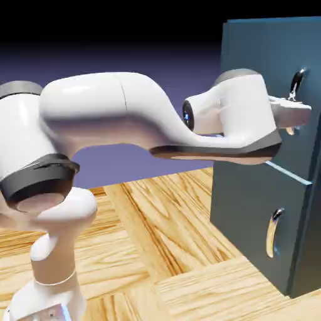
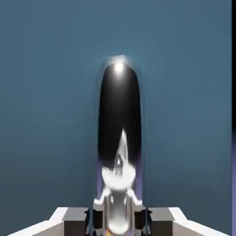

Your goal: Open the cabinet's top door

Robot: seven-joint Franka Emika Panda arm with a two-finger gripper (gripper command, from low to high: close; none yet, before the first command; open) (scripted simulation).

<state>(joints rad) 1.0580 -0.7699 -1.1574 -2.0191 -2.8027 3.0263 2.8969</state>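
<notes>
In the exterior view, the base (image 1: 47, 307) of the white arm (image 1: 94, 110) stands at the lower left on the wood-patterned bench (image 1: 188, 232), whose far edge runs behind it. The arm rises there, bends, and stretches across above the bench to the right.

Next comes the dark teal-blue cabinet (image 1: 303, 251), upright at the right, well apart from the base. Its lower door (image 1: 241, 216) carries a curved, shiny lower handle (image 1: 274, 233), with the arm apart from it. Above is the top door (image 1: 251, 50); whether it stands slightly ajar cannot be told.

Furthest right along the arm, the pincer (image 2: 118, 221) reaches the curved chrome upper handle (image 1: 297, 80) on the top door. The hand view shows it narrow, closed on the upper handle, one grey fingertip at each side and the dark, glossy curve rising between them against the blue panel.
</notes>
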